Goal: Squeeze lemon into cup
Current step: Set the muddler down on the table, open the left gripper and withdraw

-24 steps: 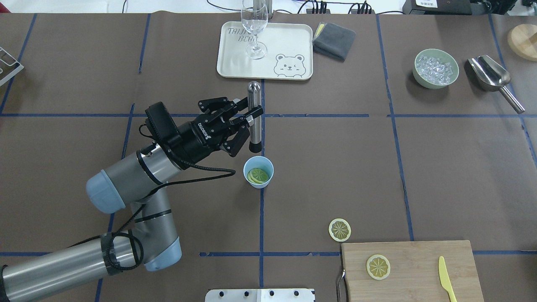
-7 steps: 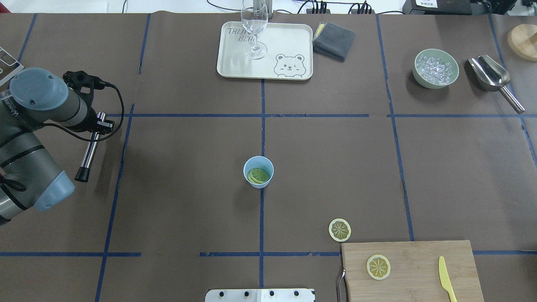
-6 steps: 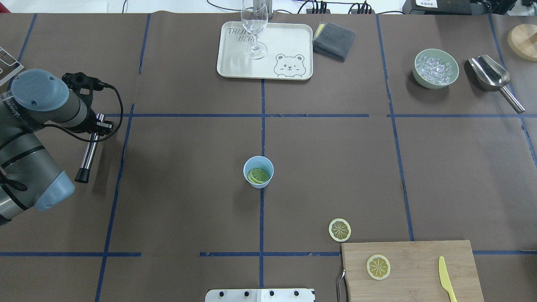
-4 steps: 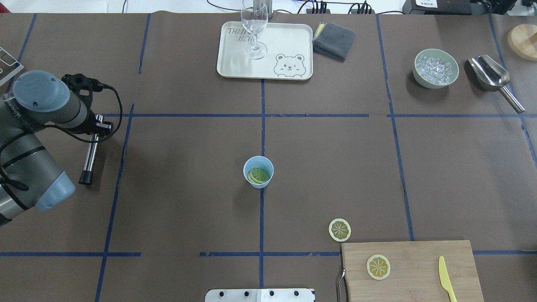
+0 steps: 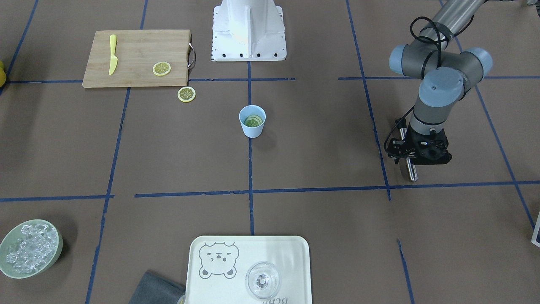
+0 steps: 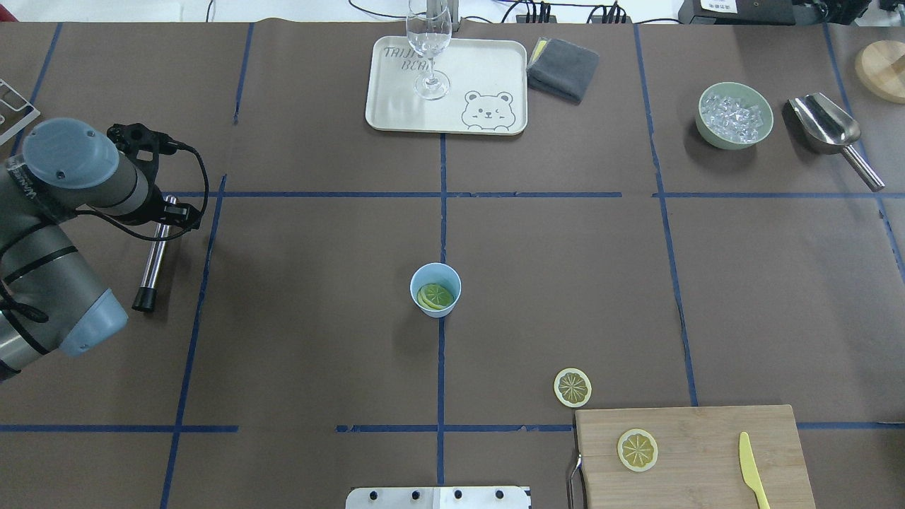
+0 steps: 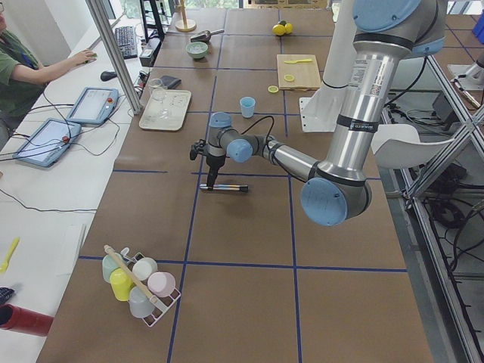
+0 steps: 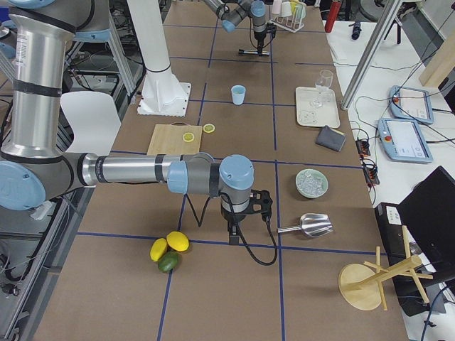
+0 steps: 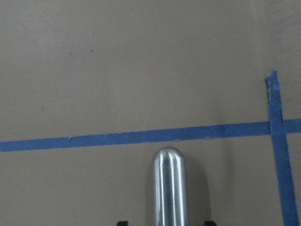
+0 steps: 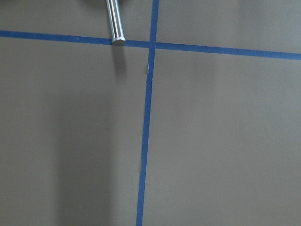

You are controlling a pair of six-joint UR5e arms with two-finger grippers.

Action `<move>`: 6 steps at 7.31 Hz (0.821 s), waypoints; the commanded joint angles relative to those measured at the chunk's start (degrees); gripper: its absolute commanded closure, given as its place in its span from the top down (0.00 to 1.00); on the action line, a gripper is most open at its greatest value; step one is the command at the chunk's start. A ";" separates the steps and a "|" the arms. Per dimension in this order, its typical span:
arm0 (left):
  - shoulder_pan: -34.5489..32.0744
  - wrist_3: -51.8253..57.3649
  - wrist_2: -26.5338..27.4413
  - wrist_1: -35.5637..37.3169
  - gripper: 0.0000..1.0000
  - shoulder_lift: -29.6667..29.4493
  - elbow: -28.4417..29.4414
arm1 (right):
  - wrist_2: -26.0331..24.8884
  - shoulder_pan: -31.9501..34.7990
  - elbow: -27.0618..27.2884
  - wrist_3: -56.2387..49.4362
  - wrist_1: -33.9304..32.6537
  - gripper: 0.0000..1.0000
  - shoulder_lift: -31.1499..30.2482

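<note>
Left gripper (image 6: 170, 212) at worktop's (image 6: 318, 353) left side, fingers around upper end of steel rod (image 6: 153, 258); rod lies flat on worktop, black tip toward robot. Whether fingers clamp or have let go: cannot tell. Cup (image 6: 435, 290) upright at centre, lemon (image 6: 434, 296) slices inside. Loose slice (image 6: 573, 387) on worktop near board (image 6: 707, 438). Right gripper (image 8: 233, 234) shows only in side view; fingers' state cannot tell.

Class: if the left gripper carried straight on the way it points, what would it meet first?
The left gripper points down at the table, closed around a metal rod. The rod's underside, then the table beneath it, would probably be met first; any remaining gap is unclear.
</note>
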 commanded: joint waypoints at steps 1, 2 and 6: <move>-7.02 14.10 -2.61 1.20 1.00 0.78 -3.57 | 0.00 0.03 0.00 0.01 0.00 1.00 0.06; -13.77 25.40 -5.07 1.21 1.00 2.43 -3.66 | 0.00 0.03 0.09 0.01 0.00 1.00 -0.03; -38.85 48.10 -20.52 5.91 1.00 9.83 -0.60 | -0.09 0.03 0.00 0.10 -0.09 1.00 0.15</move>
